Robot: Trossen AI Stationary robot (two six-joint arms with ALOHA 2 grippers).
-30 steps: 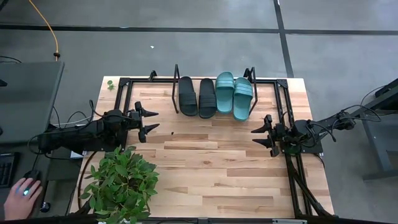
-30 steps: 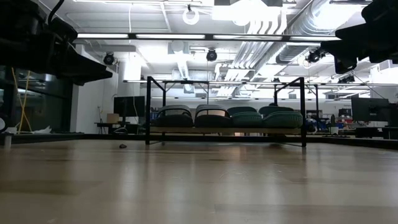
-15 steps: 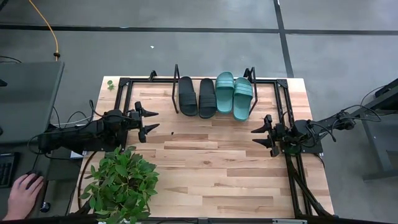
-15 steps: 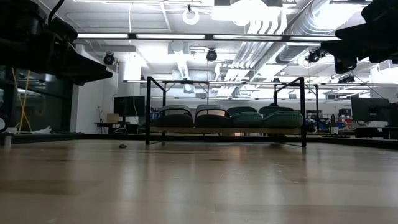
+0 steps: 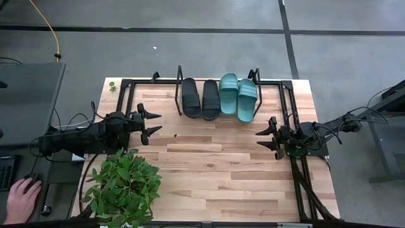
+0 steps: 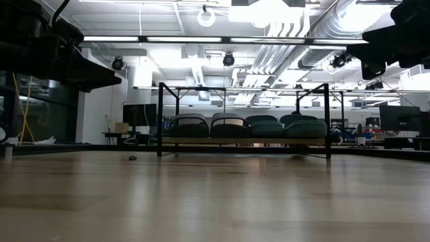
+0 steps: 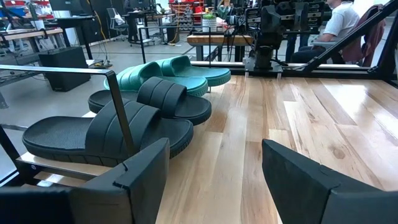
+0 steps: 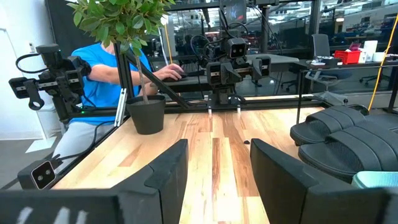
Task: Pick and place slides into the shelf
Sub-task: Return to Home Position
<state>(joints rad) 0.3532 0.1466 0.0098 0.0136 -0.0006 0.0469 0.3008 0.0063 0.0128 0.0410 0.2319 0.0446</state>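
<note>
Several slides lie side by side on the shelf (image 5: 218,118) at the table's far edge, soles flat on its light board: two black ones (image 5: 191,97) (image 5: 211,99) on the left, two teal ones (image 5: 228,94) (image 5: 247,99) on the right. The low view shows them in a row (image 6: 245,126) between the black end frames. My left gripper (image 5: 152,122) is open above the table's left side, apart from the slides. My right gripper (image 5: 266,137) is open at the table's right side, empty too. In the left wrist view the black slides (image 7: 112,127) lie ahead of the fingers.
A potted plant (image 5: 123,187) stands at the table's near left corner. A black metal frame (image 5: 304,177) runs along the right edge. A small dark speck (image 5: 176,135) lies on the bare boards. A person's hand (image 5: 22,196) rests on a desk left of the table.
Both arms have kept still and the slides have stayed on the shelf. Only the person's hand at the desk left of the table has shifted slightly.
</note>
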